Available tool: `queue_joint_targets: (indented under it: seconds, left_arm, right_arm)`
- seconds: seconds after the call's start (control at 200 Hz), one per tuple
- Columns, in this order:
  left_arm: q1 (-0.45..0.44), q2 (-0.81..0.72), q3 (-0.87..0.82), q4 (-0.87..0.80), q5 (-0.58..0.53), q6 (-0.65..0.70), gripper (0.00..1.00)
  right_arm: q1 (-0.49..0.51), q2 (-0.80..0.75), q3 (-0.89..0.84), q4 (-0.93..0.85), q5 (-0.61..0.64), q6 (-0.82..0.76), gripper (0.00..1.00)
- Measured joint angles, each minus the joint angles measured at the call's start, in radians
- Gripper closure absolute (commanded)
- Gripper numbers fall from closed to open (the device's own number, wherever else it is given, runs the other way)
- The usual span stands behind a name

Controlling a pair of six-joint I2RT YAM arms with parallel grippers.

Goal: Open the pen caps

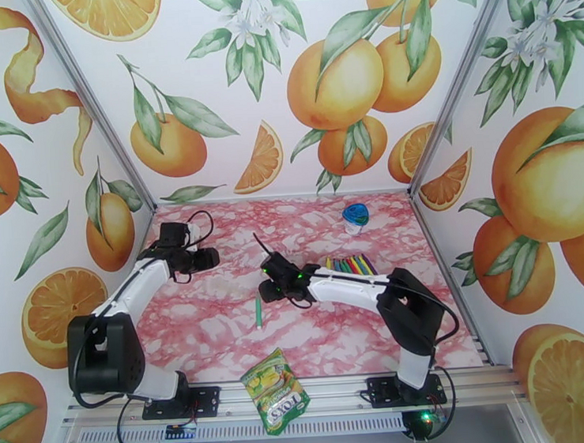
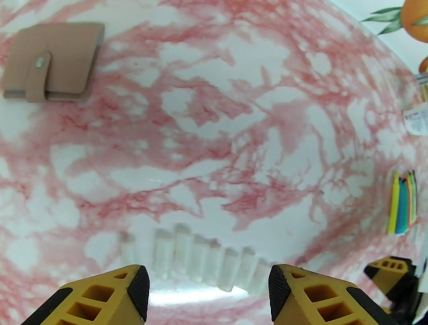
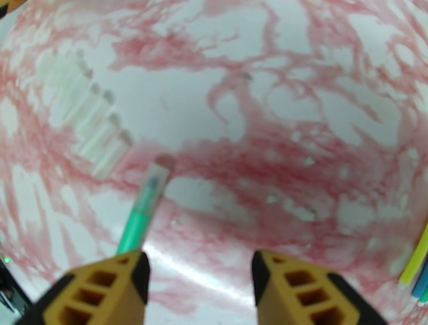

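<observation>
Pink marbled table (image 1: 212,334) leaves wide room around the left pincer (image 2: 208,288) and right pincer (image 3: 200,278), both part open and empty, with clear pen caps (image 2: 198,259) in a row just ahead of the left, a green pen (image 3: 136,224) beside the right, and a tan wallet (image 2: 53,61) the left wrist view catches.

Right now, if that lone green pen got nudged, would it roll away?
Probably: the green pen looks thin and round and lies flat on the smooth table, so a sideways push would likely roll it. It looks straight and stiff, so it should lift without bending. Being so slim, it is likely light.
</observation>
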Motion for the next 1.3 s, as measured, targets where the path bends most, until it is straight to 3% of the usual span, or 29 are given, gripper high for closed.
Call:
queue_joint_targets:
  seconds: [0.43, 1.301]
  left_arm:
    - [0.000, -0.011, -0.005, 0.029, 0.001, -0.008, 0.37]
    - [0.000, -0.013, -0.044, 0.072, 0.006, -0.034, 0.36]
  right_arm:
    - [0.072, 0.111, 0.080, -0.043, -0.055, 0.001, 0.46]
    - [0.086, 0.187, 0.140, -0.186, 0.045, 0.009, 0.77]
